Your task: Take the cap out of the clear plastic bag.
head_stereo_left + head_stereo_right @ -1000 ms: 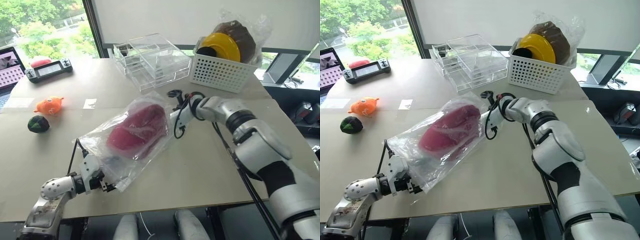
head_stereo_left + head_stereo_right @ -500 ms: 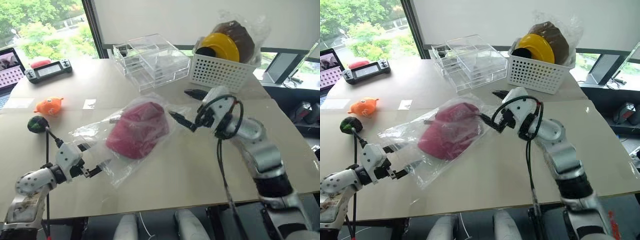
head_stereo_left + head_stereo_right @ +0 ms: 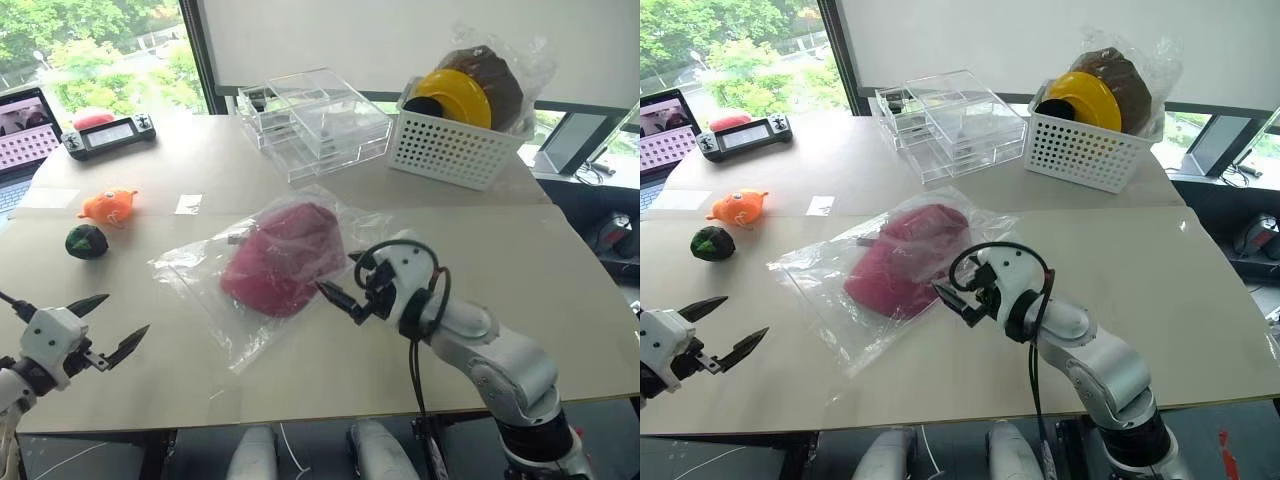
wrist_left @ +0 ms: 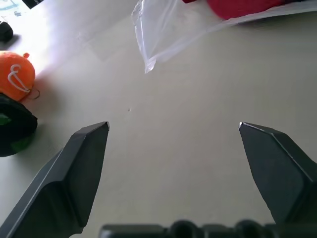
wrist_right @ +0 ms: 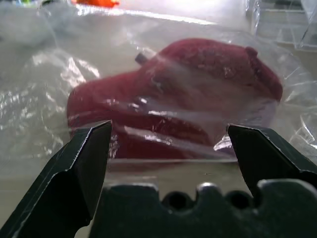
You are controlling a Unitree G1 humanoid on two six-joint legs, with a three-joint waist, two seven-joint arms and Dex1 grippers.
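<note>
lying bagged, the cap [image 5: 173, 99] faces the right wrist; left sees bag corner [image 4: 148, 62].

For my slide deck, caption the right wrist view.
Open right end effector faces the crimson fabric baseball cap inside the crinkly clear plastic bag.

Bare table [image 3: 540, 270] right of the bag [image 3: 205, 275] (toys left).

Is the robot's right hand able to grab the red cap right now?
Probably not the cap itself: it lies wholly inside the clear plastic bag. The right gripper is open and beside it, so its fingers would meet plastic first.
</note>
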